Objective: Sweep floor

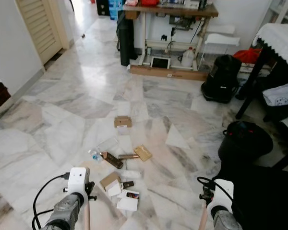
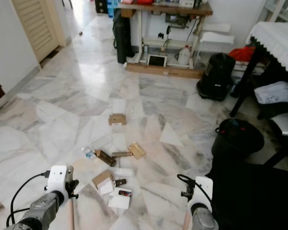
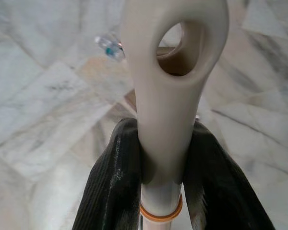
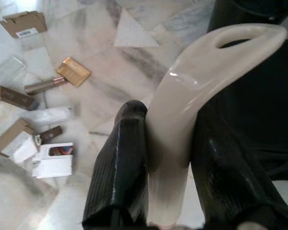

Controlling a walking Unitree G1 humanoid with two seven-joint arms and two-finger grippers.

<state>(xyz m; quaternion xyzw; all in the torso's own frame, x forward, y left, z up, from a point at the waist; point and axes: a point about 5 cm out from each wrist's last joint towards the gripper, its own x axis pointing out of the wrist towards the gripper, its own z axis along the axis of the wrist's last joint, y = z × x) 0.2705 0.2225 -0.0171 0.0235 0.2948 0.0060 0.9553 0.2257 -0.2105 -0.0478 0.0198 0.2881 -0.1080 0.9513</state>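
Litter lies scattered on the marble floor ahead: a cardboard box (image 1: 123,121), a gold packet (image 1: 143,153), a brown tube (image 1: 128,156), a dark carton (image 1: 113,160), a small plastic bottle (image 1: 95,154) and white cartons (image 1: 128,201). My left gripper (image 3: 165,143) is shut on a cream handle (image 3: 175,72) that has a hole at its top and an orange ring. Its pale pole (image 1: 86,216) runs down below my left wrist. My right gripper (image 4: 170,124) is shut on a curved cream handle (image 4: 206,62) with a loop end, above its pole (image 1: 203,218). The lower ends of both poles are out of view.
A black round bag (image 1: 245,139) sits close on the right, and a black vacuum-like bin (image 1: 222,79) stands further back. A work table (image 1: 173,10) with a long flat box (image 1: 168,73) beneath closes the far side. A cloth-covered table (image 1: 283,38) stands right, a louvred door (image 1: 38,24) left.
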